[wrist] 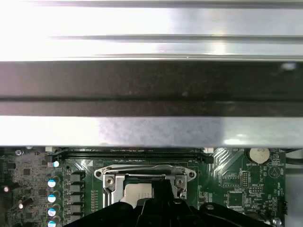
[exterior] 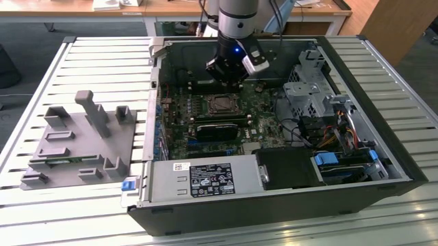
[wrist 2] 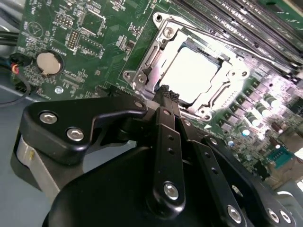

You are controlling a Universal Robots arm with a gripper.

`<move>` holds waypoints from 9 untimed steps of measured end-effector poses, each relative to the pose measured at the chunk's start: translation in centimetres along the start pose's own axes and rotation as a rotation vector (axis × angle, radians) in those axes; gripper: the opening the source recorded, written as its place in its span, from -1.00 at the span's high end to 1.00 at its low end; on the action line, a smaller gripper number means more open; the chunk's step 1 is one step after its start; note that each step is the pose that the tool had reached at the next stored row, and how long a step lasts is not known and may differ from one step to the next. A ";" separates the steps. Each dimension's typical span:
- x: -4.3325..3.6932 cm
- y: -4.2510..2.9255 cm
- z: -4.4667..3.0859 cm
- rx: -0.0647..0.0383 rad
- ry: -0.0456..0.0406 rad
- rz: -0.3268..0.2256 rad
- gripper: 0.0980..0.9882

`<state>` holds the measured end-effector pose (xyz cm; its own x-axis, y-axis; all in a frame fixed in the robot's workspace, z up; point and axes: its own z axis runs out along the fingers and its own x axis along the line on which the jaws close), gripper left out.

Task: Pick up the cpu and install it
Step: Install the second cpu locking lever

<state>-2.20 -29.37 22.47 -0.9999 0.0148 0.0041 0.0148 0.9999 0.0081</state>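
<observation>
The cpu [wrist 2: 195, 75] lies flat in the socket [wrist 2: 189, 71] on the motherboard [exterior: 205, 128], and the claw [wrist 2: 166, 94] hangs above the socket's near edge, its tips just short of the chip in the second wrist view. From the claw, the cpu lies straight ahead and below the tips, in line with the way the fingers [wrist 2: 165, 137] point. The chip is square, so it has no long axis to speak of; its sides run parallel to the socket frame around it.

The claw's two fingers are pressed together with no gap at the tips, and nothing sits between them. I judge it empty, with the cpu already seated in the socket and not in the claw's hold.

In the exterior view the claw [exterior: 228, 82] stands inside the open case [exterior: 356, 66], directly over the socket [exterior: 222, 104], with the arm [exterior: 236, 20] coming down from above.

The cpu shows a pale silver-grey metal top, glaring bright under the light, edged by the metal frame and its screws. In the first wrist view the chip [wrist: 137, 191] peeks out beside the dark claw body [wrist: 156, 208], still within the frame.
</observation>
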 end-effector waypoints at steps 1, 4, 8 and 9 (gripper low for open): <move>0.00 0.00 -0.30 0.000 0.0001 0.000 0.98; 0.01 0.00 -0.91 0.000 0.0001 0.000 0.98; 0.00 -0.22 -0.95 0.000 0.0001 0.000 0.98; 0.00 -0.36 -0.95 0.000 0.0001 0.000 0.98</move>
<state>-2.20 -29.74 23.42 -0.9999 0.0148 0.0042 0.0148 0.9999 0.0084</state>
